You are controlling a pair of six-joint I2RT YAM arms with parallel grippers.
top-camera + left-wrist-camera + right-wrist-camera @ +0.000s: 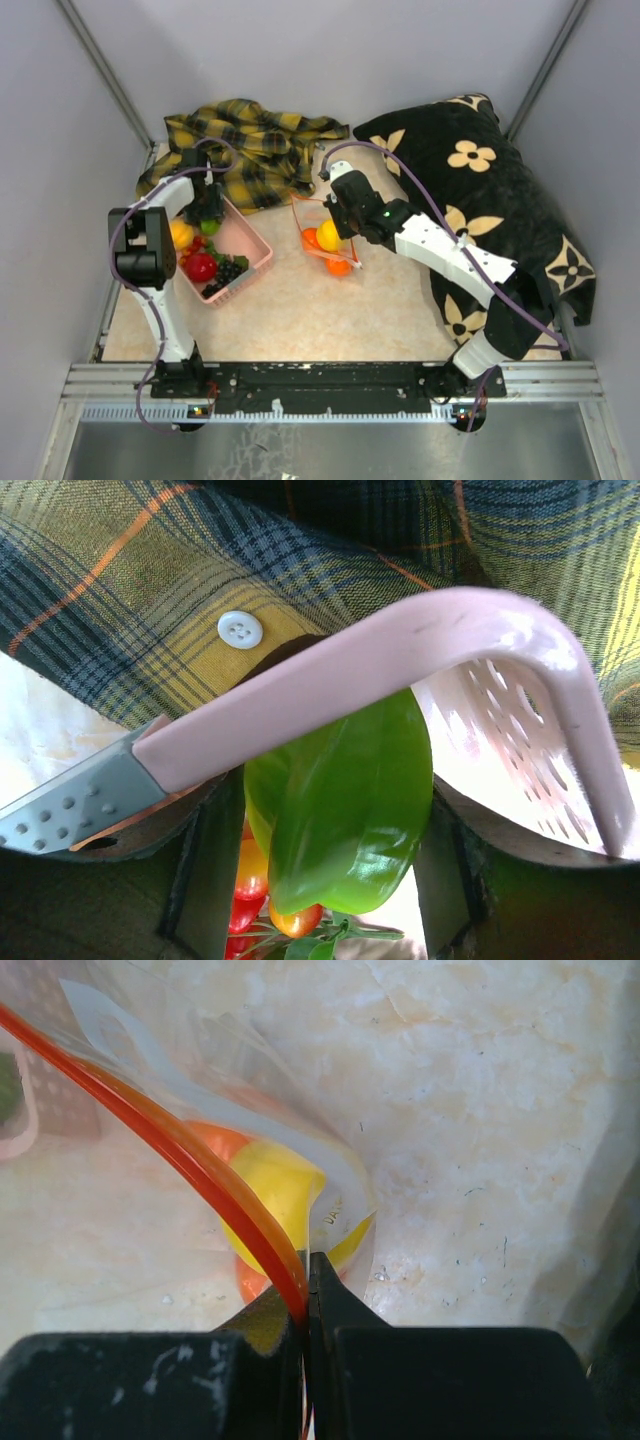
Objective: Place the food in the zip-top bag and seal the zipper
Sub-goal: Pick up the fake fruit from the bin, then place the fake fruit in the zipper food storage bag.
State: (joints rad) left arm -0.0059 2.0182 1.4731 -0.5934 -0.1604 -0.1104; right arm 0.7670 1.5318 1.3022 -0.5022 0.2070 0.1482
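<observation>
The clear zip-top bag (322,232) lies at the table's middle with its mouth raised; an orange ball (338,266) and the yellow lemon (328,236) are inside. My right gripper (337,212) is shut on the red zipper strip (200,1160) at the bag's mouth; in the right wrist view (308,1265) the lemon (280,1195) shows behind the plastic. My left gripper (207,212) is over the pink basket's far end, shut on the green pepper (340,790). The red apple (200,266) and dark grapes (229,270) lie in the basket. The white slider is not visible.
The pink perforated basket (256,248) stands at the left; its rim (400,650) crosses right above the held green pepper. A yellow plaid shirt (250,140) lies at the back. A black flowered cushion (480,200) fills the right side.
</observation>
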